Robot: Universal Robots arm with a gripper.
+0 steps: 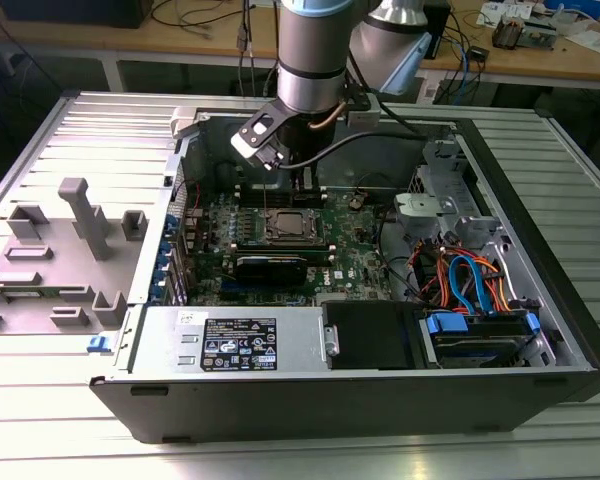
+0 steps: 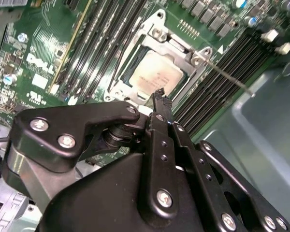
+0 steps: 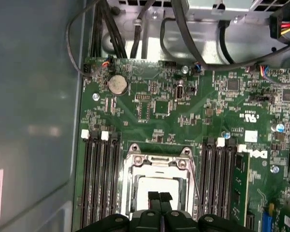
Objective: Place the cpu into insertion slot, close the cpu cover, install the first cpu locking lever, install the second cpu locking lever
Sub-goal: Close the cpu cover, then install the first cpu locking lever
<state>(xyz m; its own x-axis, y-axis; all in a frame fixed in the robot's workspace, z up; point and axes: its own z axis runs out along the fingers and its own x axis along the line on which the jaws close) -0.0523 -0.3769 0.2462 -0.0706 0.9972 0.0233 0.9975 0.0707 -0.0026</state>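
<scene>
We see the hand [image 1: 302,185] pressed together, empty, at twelve o'clock of the cpu [image 1: 288,226], exterior view. The cpu cover [image 3: 157,168] lies closed.

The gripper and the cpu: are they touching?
Cannot tell. In the second wrist view the gripper overlaps the edge of the cpu; neither contact nor gap shows plainly.

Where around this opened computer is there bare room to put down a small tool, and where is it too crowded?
Free: the ribbed table on the exterior view's right of the case, and the strip in front of it. Crowded: the grey fixture on that view's left, the cables, and the motherboard under the claw.
</scene>
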